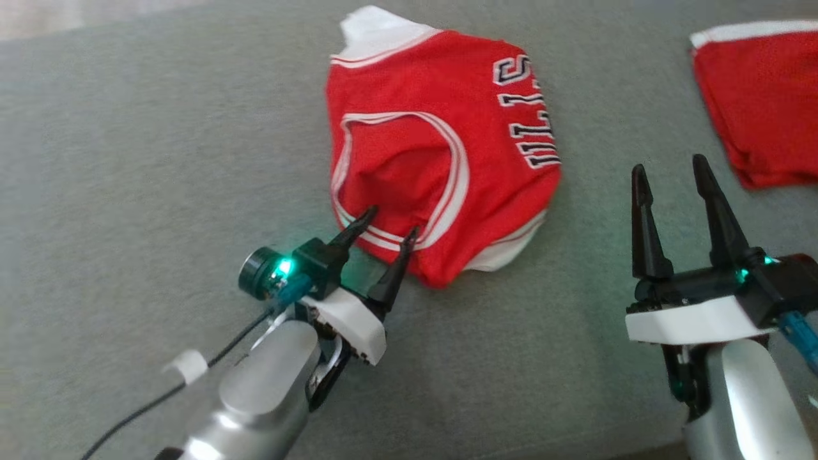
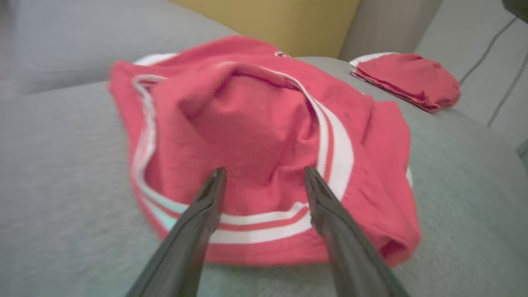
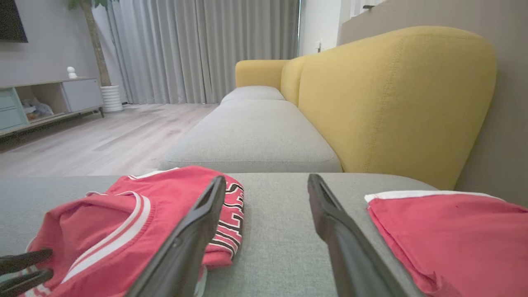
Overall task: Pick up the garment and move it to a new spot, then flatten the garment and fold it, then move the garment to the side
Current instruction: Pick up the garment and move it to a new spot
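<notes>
So the crumpled red basketball jersey with white trim (image 1: 441, 147) sits around the middle of the grey fabric sofa seat (image 1: 160, 160), toward its far edge. My left hand (image 1: 391, 222) is spread open, fingertips over the jersey's near hem, not gripping it. My right hand (image 1: 669, 165) is open too, hovering well apart from it. A folded red garment (image 1: 760, 102) lies at the far right corner.

Grey-cushioned yellow sofa (image 3: 396, 103), grey curtains (image 3: 198, 49), pale wood floor (image 3: 103, 140), low cabinet (image 3: 62, 97).
</notes>
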{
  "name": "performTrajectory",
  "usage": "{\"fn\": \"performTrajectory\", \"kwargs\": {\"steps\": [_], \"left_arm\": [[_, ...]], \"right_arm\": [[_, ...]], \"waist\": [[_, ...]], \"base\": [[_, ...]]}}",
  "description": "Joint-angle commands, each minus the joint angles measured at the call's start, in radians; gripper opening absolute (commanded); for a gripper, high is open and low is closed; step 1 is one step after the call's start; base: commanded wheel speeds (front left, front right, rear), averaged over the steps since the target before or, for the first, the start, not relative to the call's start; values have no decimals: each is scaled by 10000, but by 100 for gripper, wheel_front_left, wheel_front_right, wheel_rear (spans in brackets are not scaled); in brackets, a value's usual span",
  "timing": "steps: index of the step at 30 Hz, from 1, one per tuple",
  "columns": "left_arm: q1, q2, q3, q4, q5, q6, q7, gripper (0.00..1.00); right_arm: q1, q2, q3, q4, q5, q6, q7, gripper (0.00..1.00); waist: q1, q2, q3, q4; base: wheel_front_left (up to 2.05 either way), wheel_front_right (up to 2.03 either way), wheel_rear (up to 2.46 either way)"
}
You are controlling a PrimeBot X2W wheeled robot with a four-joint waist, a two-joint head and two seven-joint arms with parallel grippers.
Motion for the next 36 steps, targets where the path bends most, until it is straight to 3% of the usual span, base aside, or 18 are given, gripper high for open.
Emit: {"fn": "performTrajectory", "kwargs": {"steps": [1, 5, 9, 14, 18, 22, 29, 36], "left_arm": [[138, 97, 368, -273, 77, 302, -366, 100], [1142, 119, 1110, -1251, 163, 1073, -622, 100], [2735, 272, 2566, -3425, 650, 1873, -631, 100], [4882, 95, 4368, -5865, 1712, 2500, -633, 100], [6339, -226, 5307, -6872, 2372, 2567, -634, 100], [7267, -491, 5916, -7007, 2549, 2316, -635, 100], [7688, -633, 6277, -6989, 2923, 1920, -635, 100], [7766, -654, 6310, -7032, 2913, 1867, -635, 100]], "right_arm": [[99, -1, 124, -266, -91, -7, 7, 100], [575, 0, -17, -183, -86, -7, 7, 100], [1061, 0, -116, -104, 22, -7, 7, 100], [1659, 0, -193, 64, 188, -7, 7, 100], [2254, 0, -236, 201, 302, -7, 7, 100], [2790, 0, -124, 300, 416, -7, 7, 100], [3119, 1, -61, 396, 562, -7, 7, 100], [3111, 1, -232, 401, 673, -7, 6, 100]], "waist": [[-3, 0, -585, 680], [-3, 0, -1340, 1376], [-3, 0, -1961, 1942], [-3, 0, -2656, 2396], [-3, 0, -3138, 2583], [-3, 0, -3457, 2700], [-3, 0, -3668, 2788], [-3, 0, -3710, 2800]], "base": [[0, 0, 0], [0, 0, 0], [0, 0, 0], [0, 0, 0], [0, 0, 0], [0, 0, 0], [0, 0, 0], [0, 0, 0]]}}
